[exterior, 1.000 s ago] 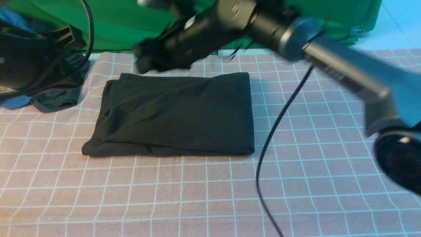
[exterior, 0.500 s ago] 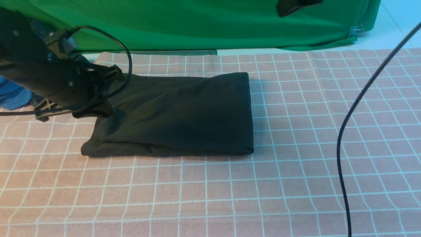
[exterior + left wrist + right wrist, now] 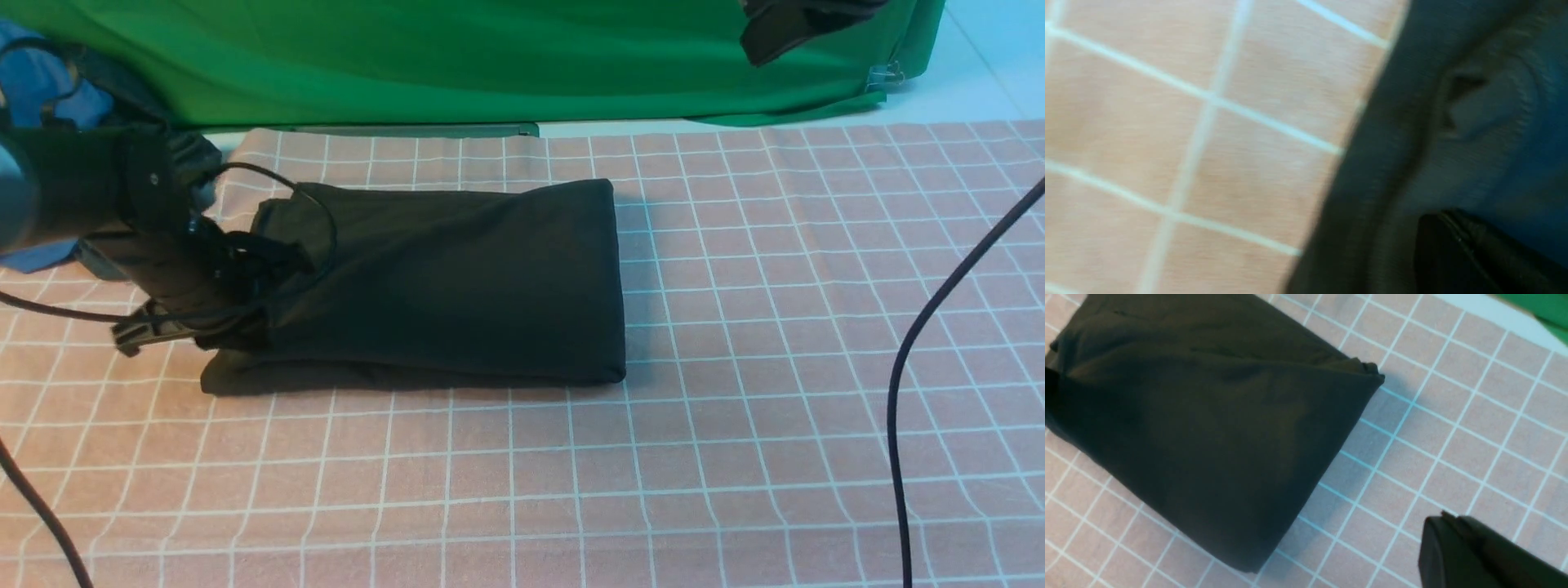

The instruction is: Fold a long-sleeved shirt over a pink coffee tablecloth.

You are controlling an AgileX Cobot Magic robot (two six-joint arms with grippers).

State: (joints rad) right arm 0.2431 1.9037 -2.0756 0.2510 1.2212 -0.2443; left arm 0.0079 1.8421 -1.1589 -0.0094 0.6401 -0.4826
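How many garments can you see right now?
At least 3: the folded black long-sleeved shirt on the pink tablecloth, and a blue and a dark grey garment at the far left edge. The left arm may hide more.

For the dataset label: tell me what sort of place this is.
Probably a staged robot test bench, not a home: a green backdrop cloth hangs behind the pink grid tablecloth, and a loose black cable trails across it.

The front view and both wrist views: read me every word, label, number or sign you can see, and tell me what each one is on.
There is no readable text in any view.
long-sleeved shirt: folded, with plain black fabric facing up and no print showing.
pink coffee tablecloth: only thin white grid lines, no writing.
green cloth: plain, no marking.
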